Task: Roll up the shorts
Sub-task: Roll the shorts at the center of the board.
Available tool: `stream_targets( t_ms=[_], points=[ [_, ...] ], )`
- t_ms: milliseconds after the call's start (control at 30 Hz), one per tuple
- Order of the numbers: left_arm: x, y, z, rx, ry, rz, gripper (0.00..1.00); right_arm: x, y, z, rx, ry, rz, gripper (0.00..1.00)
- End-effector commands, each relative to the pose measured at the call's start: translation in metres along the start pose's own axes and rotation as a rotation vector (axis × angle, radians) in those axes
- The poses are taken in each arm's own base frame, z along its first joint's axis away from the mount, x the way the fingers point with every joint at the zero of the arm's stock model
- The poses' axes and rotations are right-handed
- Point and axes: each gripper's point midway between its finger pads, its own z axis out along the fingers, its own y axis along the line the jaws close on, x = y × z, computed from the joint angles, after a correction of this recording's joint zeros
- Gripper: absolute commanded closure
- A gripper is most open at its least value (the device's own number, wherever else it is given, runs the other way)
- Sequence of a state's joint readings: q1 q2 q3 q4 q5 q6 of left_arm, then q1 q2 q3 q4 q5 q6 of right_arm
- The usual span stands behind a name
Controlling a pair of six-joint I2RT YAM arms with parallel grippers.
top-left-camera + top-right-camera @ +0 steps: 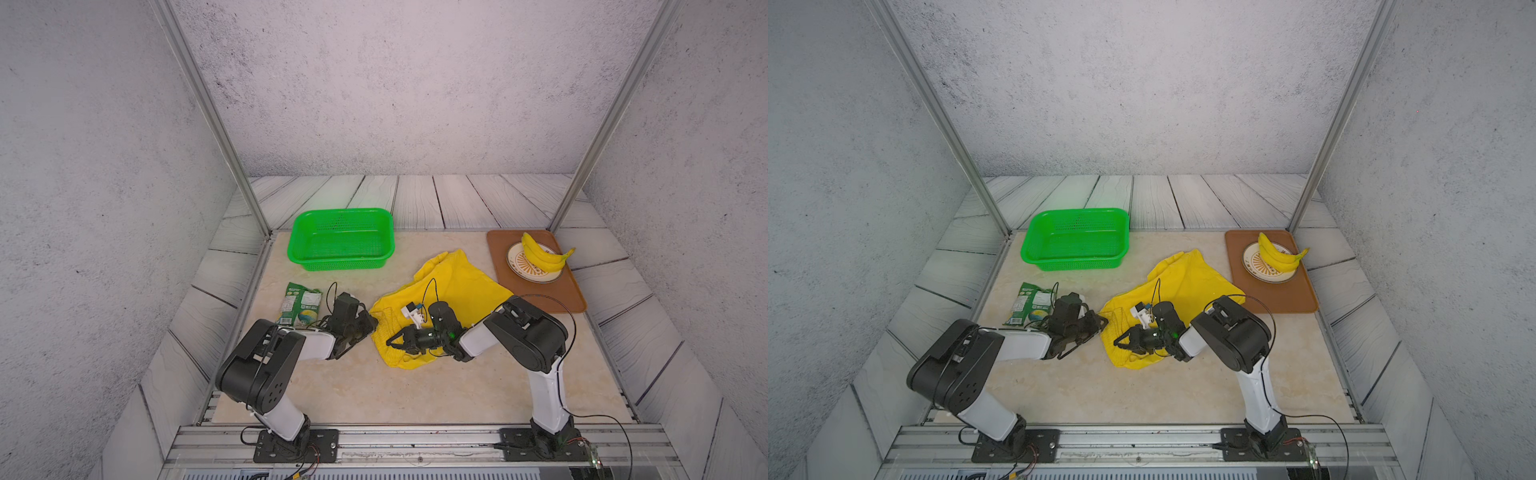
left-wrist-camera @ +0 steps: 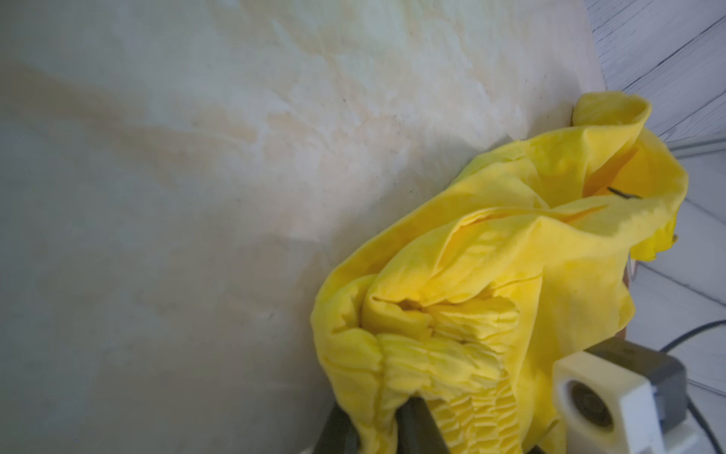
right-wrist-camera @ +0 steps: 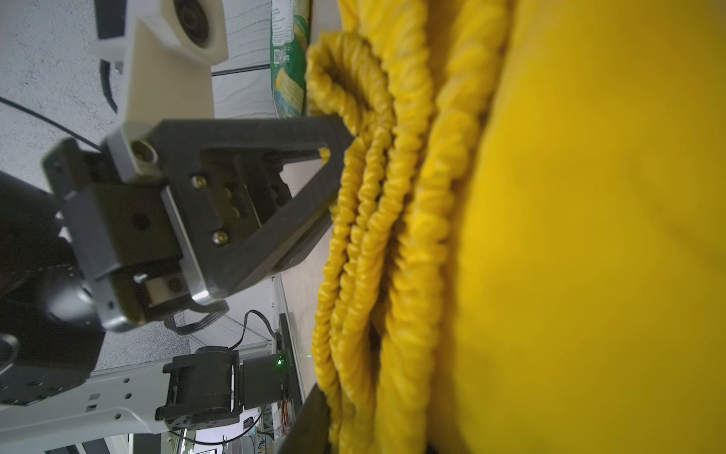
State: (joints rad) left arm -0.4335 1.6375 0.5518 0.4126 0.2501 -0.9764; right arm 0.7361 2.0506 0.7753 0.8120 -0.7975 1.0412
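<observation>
Shorts (image 1: 461,282), soft crumpled yellow cloth, ruched waistband (image 3: 377,196) in left pincer (image 2: 379,426)

Tabletop (image 1: 415,386): beige, marble-patterned slab. Directly on it:
- green basket (image 1: 340,264), far left, upright
- snack packet (image 1: 302,305), left edge, flat
- yellow shorts (image 1: 461,282), centre, crumpled
- brown tray (image 1: 569,291), far right corner

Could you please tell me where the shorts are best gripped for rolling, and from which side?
I'd grip the shorts by the gathered elastic waistband, coming in low from the near side: that thick, ridged hem lies bunched there, where the left tool pinches it.
</observation>
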Motion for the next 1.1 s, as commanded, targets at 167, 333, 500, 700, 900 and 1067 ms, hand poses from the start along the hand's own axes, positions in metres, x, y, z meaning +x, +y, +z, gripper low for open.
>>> stream_targets(
  t_ms=[167, 333, 500, 700, 900, 1067],
  points=[
    [0.015, 0.048, -0.004, -0.219, 0.039, -0.015, 1.00, 0.050, -0.053, -0.049, 0.461, 0.155, 0.009, 0.56],
    [0.014, 0.046, -0.018, -0.228, 0.029, -0.011, 1.00, 0.040, -0.047, -0.106, 0.756, 0.098, -0.138, 0.52],
    [0.017, 0.045, -0.028, -0.222, 0.025, -0.052, 1.00, 0.028, -0.006, -0.131, 0.951, 0.022, -0.436, 0.44],
    [0.019, 0.040, -0.035, -0.209, 0.028, -0.093, 1.00, 0.033, 0.043, -0.096, 1.031, -0.007, -0.820, 0.33],
    [0.021, 0.036, -0.036, -0.199, 0.044, -0.112, 1.00, 0.043, 0.065, -0.053, 1.035, 0.016, -1.070, 0.30],
    [0.022, 0.032, -0.036, -0.181, 0.051, -0.132, 1.00, 0.046, 0.067, -0.027, 1.074, 0.050, -1.184, 0.30]
  ],
)
